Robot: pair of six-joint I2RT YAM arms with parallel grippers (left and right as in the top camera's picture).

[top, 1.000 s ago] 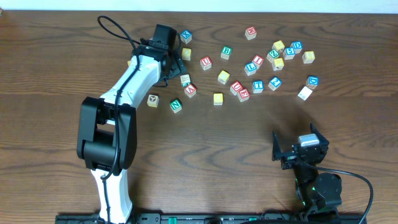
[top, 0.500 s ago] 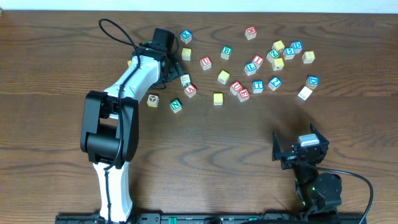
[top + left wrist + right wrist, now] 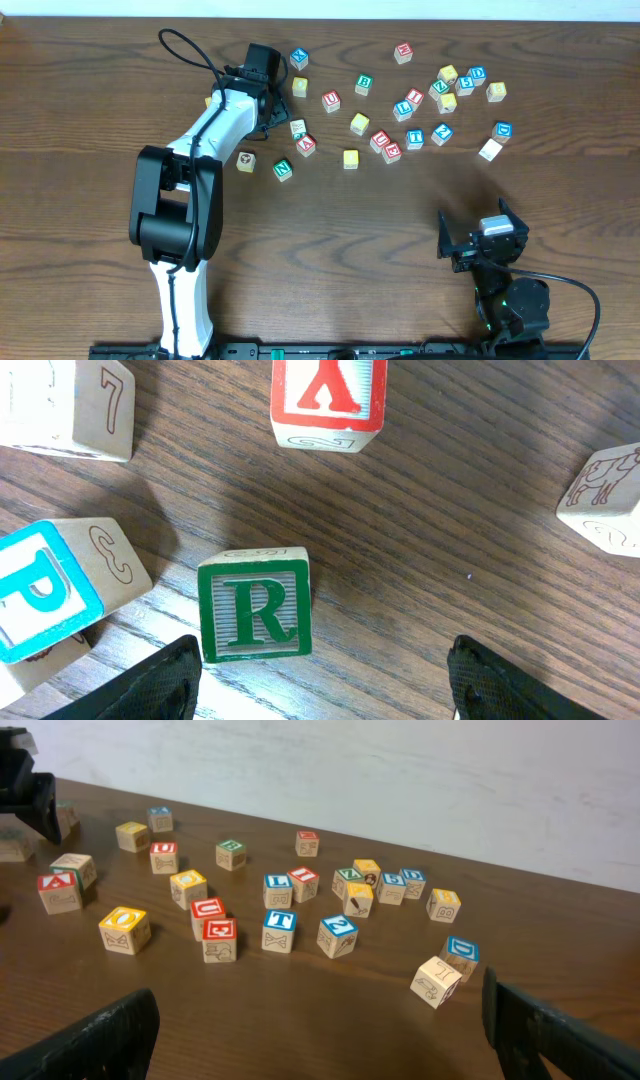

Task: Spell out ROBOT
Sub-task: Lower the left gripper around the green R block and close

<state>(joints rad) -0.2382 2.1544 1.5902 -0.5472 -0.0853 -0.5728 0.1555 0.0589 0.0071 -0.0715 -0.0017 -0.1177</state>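
Left gripper over the R, right arm parked near you

Nearest you, the right gripper (image 3: 478, 235) sits raised at the near right with its fingers spread on nothing, probably parked to leave the left arm room. Farther off on the left, your left gripper (image 3: 325, 680) hangs over the green R block (image 3: 253, 608), fingers wide apart. The block sits toward the left finger, not centred, so the next move likely calls for a small shift before closing. A blue P block (image 3: 40, 595) lies just beside the R, close enough to get nudged. A red Y block (image 3: 328, 400) sits beyond. The other letters are scattered across the far right, among them a blue T block (image 3: 278, 930). The table (image 3: 330, 230) is dark wood grain, and a pale wall (image 3: 400, 780) backs it
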